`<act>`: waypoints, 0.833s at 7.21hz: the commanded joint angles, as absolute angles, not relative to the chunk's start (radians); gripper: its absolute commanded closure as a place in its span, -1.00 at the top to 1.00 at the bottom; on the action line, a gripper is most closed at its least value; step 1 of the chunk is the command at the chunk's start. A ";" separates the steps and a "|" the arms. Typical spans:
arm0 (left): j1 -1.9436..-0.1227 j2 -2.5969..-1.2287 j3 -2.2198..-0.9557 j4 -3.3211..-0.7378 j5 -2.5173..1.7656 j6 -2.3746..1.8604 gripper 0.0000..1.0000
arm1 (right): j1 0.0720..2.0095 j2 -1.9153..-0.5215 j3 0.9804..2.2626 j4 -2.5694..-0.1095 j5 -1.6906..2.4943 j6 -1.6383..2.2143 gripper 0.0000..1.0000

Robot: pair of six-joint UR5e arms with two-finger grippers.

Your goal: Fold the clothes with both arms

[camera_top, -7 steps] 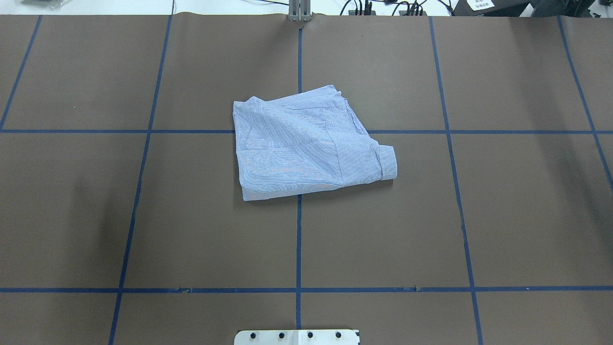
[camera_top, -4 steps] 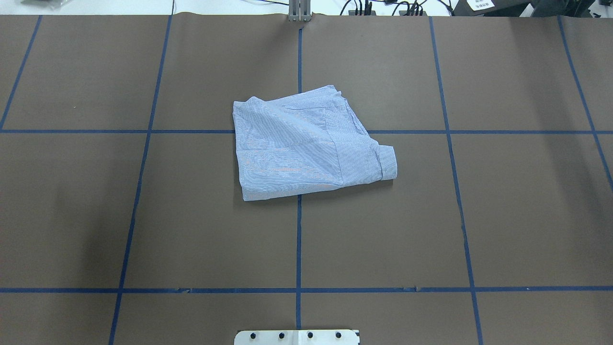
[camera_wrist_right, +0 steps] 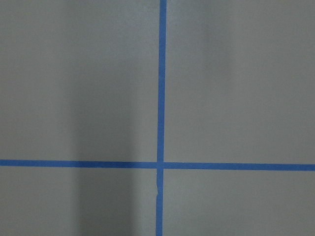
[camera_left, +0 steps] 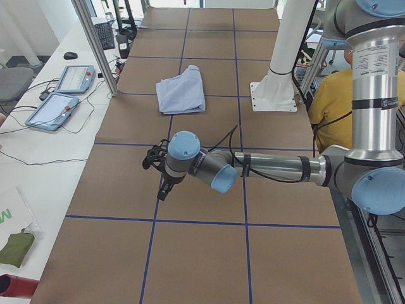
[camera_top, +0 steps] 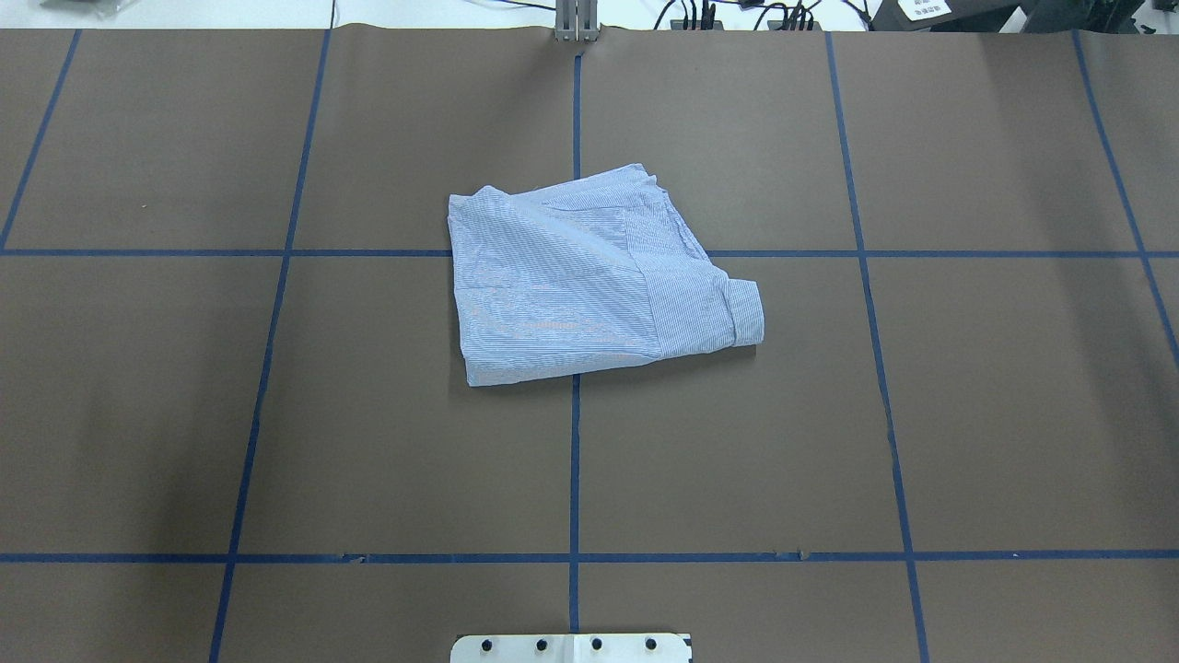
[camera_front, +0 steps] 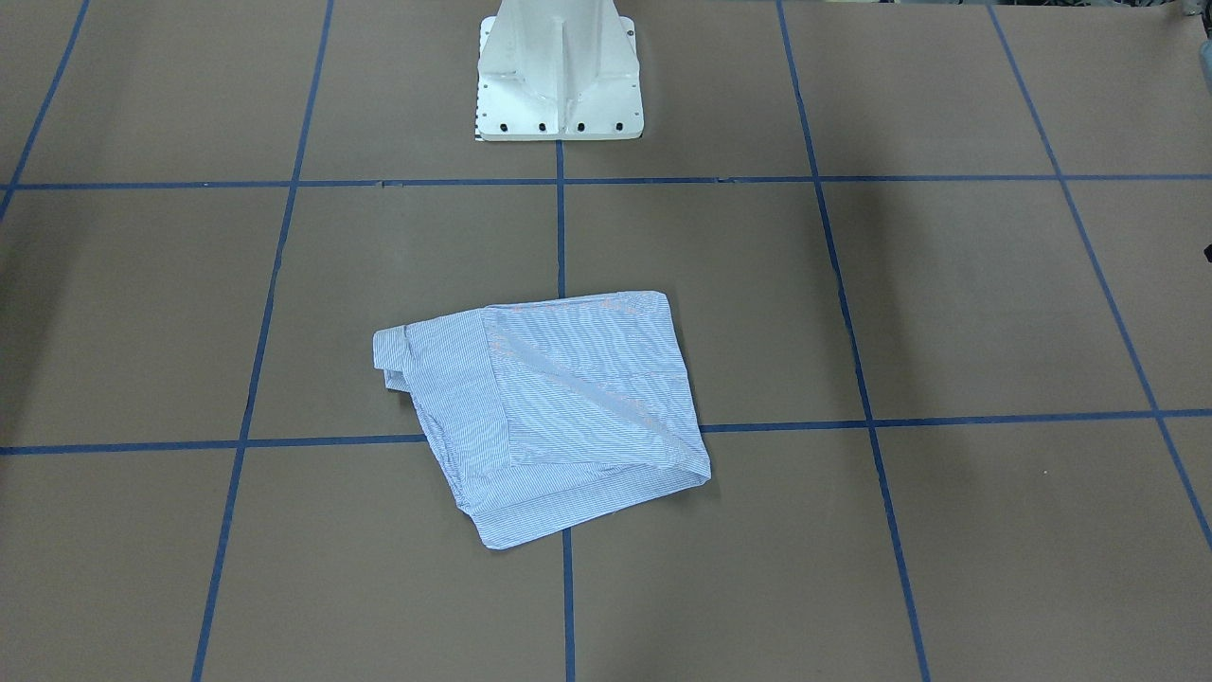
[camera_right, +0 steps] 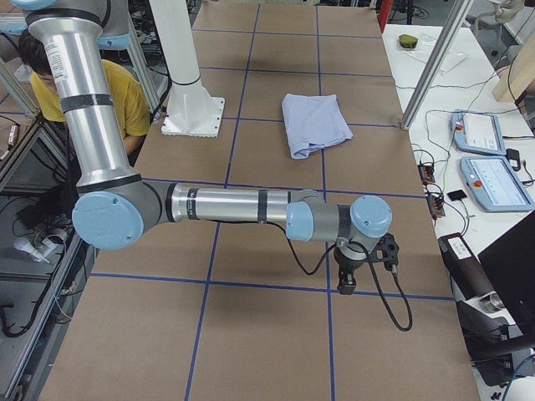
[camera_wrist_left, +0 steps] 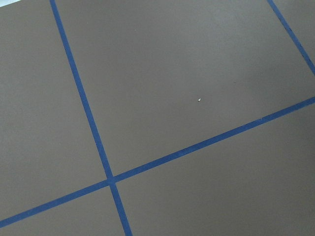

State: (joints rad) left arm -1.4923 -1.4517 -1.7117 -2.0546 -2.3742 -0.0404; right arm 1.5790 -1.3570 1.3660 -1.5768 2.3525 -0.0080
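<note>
The light blue-and-white striped shirt (camera_top: 589, 276) lies folded into a compact bundle at the middle of the brown table, with a cuff sticking out on one side. It also shows in the front-facing view (camera_front: 559, 417) and both side views (camera_left: 181, 90) (camera_right: 313, 121). Neither arm shows in the overhead view; only a sliver of one shows at the right edge of the front-facing view. My left gripper (camera_left: 161, 183) hangs low over bare table far from the shirt; I cannot tell if it is open or shut. My right gripper (camera_right: 347, 280) hangs likewise at the opposite end; I cannot tell its state. Both wrist views show only table and blue tape.
The white pedestal base (camera_front: 559, 76) stands at the robot's edge of the table. Blue tape lines grid the brown surface. Teach pendants (camera_left: 73, 79) (camera_right: 481, 134) and cables lie on the white side benches. A person in yellow (camera_left: 335, 95) sits behind the robot.
</note>
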 commanded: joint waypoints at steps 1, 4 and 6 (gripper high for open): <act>-1.500 -1.419 -1.744 -2.037 -2.378 -0.011 1.00 | 1.568 -1.382 1.381 -1.552 2.332 -0.012 1.00; -1.499 -1.427 -1.717 -2.001 -2.301 0.046 1.00 | 1.572 -1.370 1.391 -1.607 2.335 -0.002 1.00; -1.517 -1.503 -1.707 -1.829 -2.304 0.060 1.00 | 1.572 -1.347 1.393 -1.647 2.327 -0.002 1.00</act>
State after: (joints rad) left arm -1.5057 -1.4753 -1.7151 -1.8973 -2.3037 0.0497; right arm 1.5717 -1.3562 1.3910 -1.6272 2.3298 -0.0017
